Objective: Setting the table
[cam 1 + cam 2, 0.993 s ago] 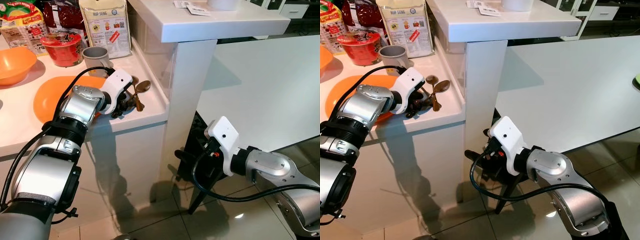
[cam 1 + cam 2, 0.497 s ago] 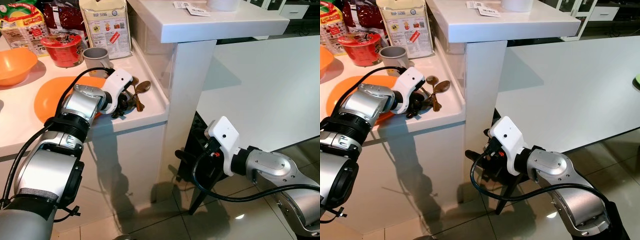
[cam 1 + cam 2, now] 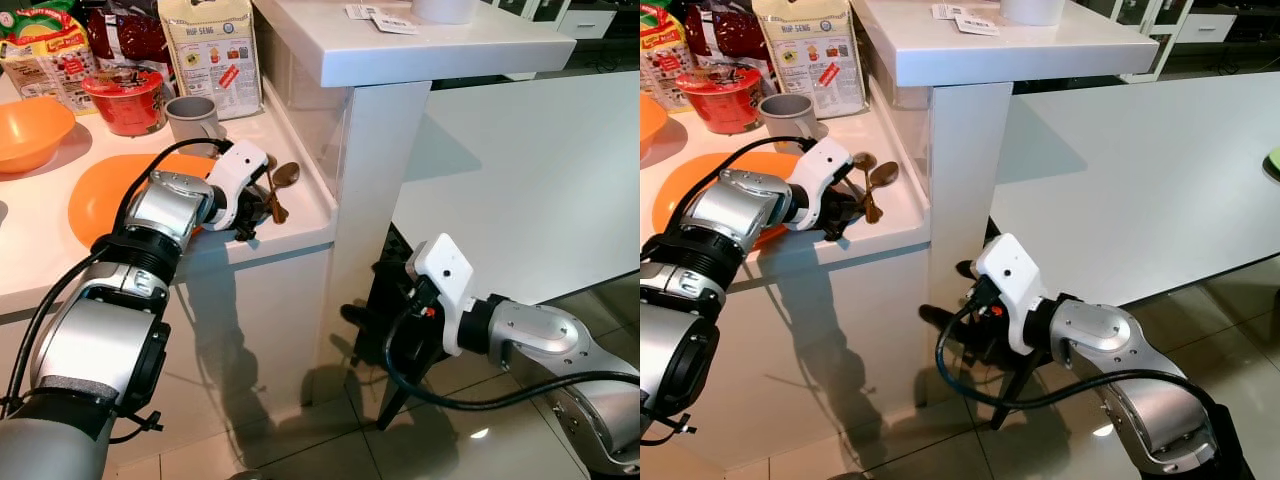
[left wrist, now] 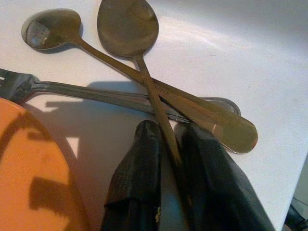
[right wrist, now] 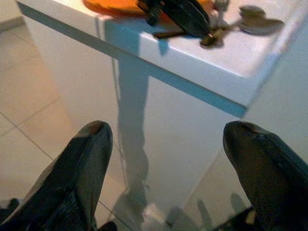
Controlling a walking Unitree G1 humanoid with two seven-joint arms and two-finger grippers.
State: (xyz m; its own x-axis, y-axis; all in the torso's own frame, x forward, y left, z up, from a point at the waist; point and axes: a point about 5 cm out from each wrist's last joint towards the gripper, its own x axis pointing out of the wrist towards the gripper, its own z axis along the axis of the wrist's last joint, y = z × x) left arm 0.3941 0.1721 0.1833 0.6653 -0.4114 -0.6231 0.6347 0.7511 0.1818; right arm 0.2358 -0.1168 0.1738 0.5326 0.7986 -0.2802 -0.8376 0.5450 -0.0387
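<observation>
Two bronze spoons and a fork lie crossed on the white counter (image 3: 300,225) near its right edge, beside an orange plate (image 3: 105,190). The larger spoon (image 4: 129,30) has its handle pinched between my left gripper's fingers (image 4: 139,163); the left gripper (image 3: 252,208) is shut on it, low over the counter. The smaller spoon (image 4: 50,29) and the fork (image 4: 72,89) lie under it. My right gripper (image 3: 368,298) hangs open slightly above counter height, in front of the white cabinet face, with nothing between its fingers (image 5: 91,159).
An orange bowl (image 3: 30,125), a red noodle cup (image 3: 125,98), a grey mug (image 3: 192,115) and food bags stand at the counter's back. A raised white ledge (image 3: 430,45) borders the counter's right. A white table (image 3: 520,170) with a dark chair (image 3: 400,335) stands further right.
My left gripper has edged forward and closed on the larger spoon's handle. My right gripper has shifted slightly and its fingers have spread wider.
</observation>
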